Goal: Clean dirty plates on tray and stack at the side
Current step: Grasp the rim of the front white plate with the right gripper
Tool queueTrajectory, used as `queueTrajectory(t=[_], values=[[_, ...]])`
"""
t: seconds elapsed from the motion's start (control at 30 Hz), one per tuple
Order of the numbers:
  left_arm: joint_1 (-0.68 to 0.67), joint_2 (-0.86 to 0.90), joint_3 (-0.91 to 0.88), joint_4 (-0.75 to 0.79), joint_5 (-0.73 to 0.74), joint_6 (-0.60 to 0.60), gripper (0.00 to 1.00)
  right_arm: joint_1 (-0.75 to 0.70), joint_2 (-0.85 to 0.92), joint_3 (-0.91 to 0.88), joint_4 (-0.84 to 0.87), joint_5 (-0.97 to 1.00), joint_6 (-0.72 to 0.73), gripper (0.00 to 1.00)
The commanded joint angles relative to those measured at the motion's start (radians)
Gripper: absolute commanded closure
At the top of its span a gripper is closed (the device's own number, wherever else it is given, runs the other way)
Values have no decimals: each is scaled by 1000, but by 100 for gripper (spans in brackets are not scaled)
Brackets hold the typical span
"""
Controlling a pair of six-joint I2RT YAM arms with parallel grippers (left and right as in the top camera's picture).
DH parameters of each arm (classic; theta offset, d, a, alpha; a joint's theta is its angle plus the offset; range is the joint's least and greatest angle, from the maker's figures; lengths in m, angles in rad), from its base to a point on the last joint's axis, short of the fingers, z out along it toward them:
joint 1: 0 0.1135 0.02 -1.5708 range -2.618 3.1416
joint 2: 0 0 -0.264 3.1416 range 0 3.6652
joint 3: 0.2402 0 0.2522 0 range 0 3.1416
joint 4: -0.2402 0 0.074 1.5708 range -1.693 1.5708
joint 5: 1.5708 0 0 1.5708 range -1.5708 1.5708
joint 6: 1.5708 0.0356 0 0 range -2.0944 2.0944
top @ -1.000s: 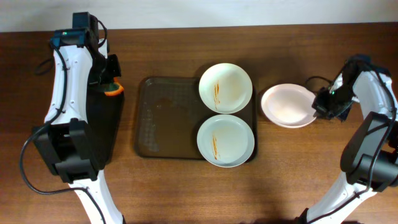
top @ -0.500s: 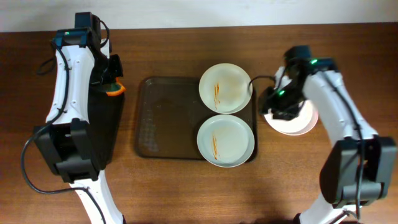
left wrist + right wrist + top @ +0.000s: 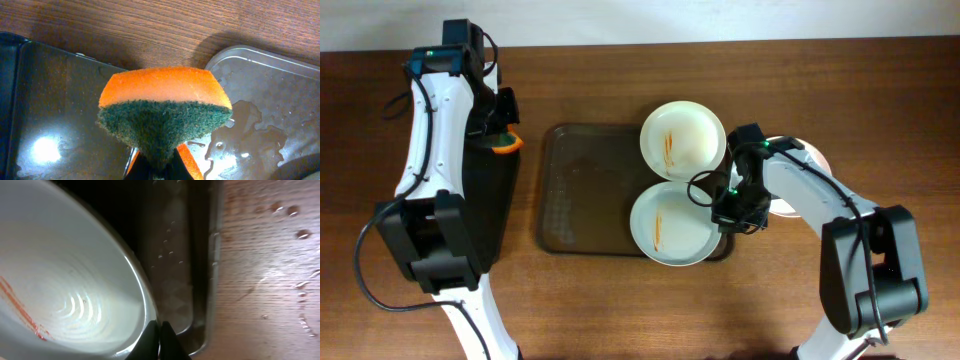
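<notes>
The right pincer (image 3: 160,332) is pinched tight on the rim of the nearer round white plate (image 3: 670,226). That plate is streaked orange-red and sits on the brownish translucent rectangular tray (image 3: 585,190), beside a second streaked white plate (image 3: 682,140). A third white plate (image 3: 781,208) lies on the wooden table (image 3: 620,300) just past the tray, half hidden by the arm. The left pincer (image 3: 157,169) is clamped on an orange-and-green sponge (image 3: 165,110) above a narrow black tray (image 3: 55,115).
</notes>
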Motion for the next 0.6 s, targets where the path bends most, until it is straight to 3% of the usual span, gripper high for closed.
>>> queueTrajectory(t=[0.0, 0.07, 0.13, 0.23, 0.5, 0.57], values=[[-2, -7, -6, -1, 5, 16, 100, 95, 8, -2, 64, -113, 137, 96], [-2, -7, -6, -2, 5, 16, 100, 217, 14, -2, 213, -75, 281, 96], [-2, -7, -6, -3, 5, 16, 100, 350, 17, -2, 374, 103, 421, 96], [-2, -7, -6, -3, 5, 16, 100, 430, 17, -2, 470, 251, 423, 95], [-3, -7, -6, -14, 42, 16, 100, 402, 61, -2, 626, 92, 295, 71], [-3, -7, -7, -13, 42, 16, 100, 402, 81, -2, 647, 92, 290, 70]])
